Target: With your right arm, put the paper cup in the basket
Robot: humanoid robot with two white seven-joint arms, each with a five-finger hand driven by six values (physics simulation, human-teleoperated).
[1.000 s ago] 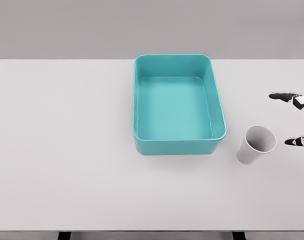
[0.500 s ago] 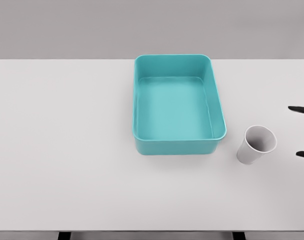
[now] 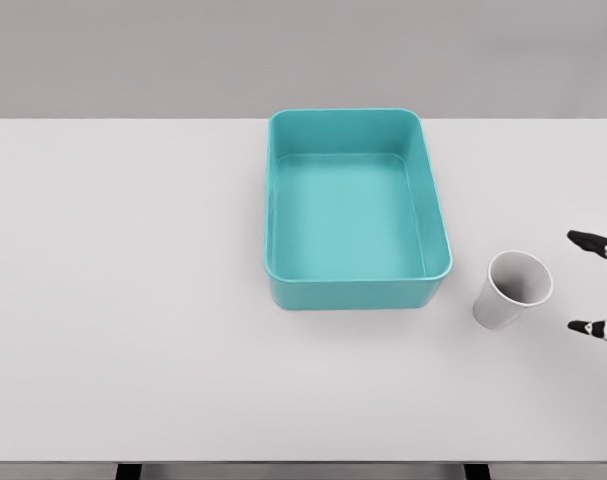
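A white paper cup [image 3: 512,289] stands on the white table, upright, its open mouth facing up, just right of the basket. The teal rectangular basket [image 3: 430,205] sits at the table's middle, holding nothing. My right hand [image 3: 594,284] shows only as two black fingertips [image 3: 584,239] at the right edge, spread wide apart, a short way right of the cup and not touching it. The rest of that hand and arm lies outside the picture. No left arm shows.
The white table [image 3: 133,300] reaches across the whole view, its front edge near the bottom. A grey wall stands behind it.
The right fingertips slid out towards the right edge, then came back in lower down and nearer the cup. Cup and basket have not moved.
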